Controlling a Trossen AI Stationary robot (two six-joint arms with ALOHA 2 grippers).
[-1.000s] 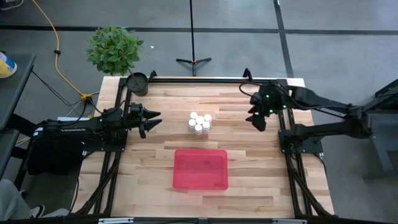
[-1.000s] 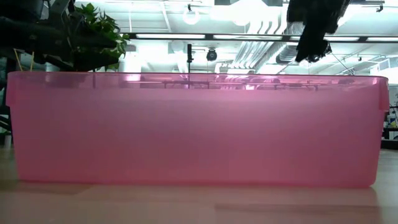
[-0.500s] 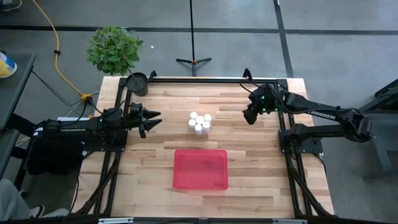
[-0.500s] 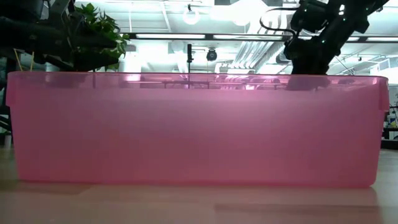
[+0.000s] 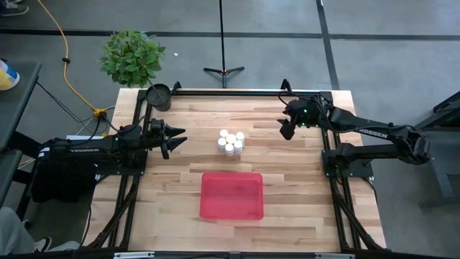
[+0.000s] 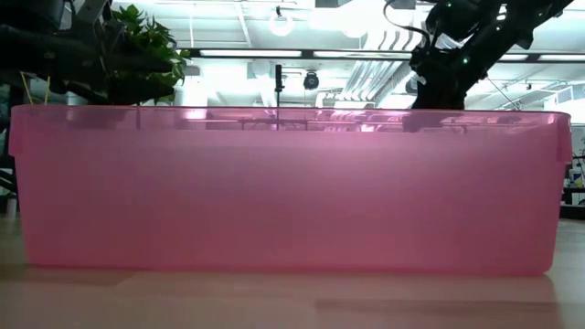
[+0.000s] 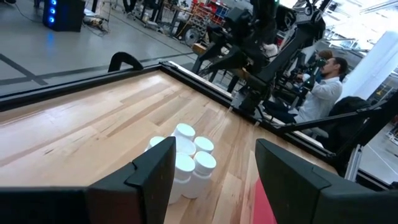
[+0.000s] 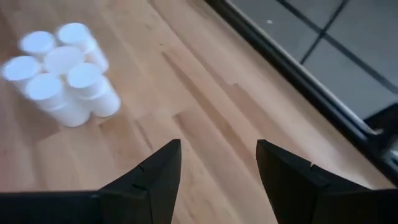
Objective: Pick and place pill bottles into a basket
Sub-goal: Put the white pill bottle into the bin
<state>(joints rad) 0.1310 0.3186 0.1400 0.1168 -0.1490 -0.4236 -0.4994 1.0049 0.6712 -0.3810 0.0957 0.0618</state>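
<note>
Several small white pill bottles (image 5: 231,142) stand upright in a tight cluster on the wooden table, also in the left wrist view (image 7: 185,163) and the right wrist view (image 8: 62,71). The red basket (image 5: 231,195) sits nearer the front edge and fills the low view (image 6: 288,187). My right gripper (image 5: 286,129) hovers to the right of the cluster, open and empty, fingers pointing down toward the table (image 8: 217,165). My left gripper (image 5: 176,139) waits at the left of the cluster, open and empty (image 7: 214,171).
A small dark round pot (image 5: 159,95) and a potted plant (image 5: 131,57) stand at the far left corner. Black frame rails (image 5: 230,92) run along the table's far and side edges. A person (image 7: 320,87) sits beyond the table. Bare wood lies between cluster and basket.
My right gripper has moved toward the table's left, nearer the bottle cluster, and a little toward the far edge, turning its fingers toward the bottles. The bottles and basket have stayed put.
</note>
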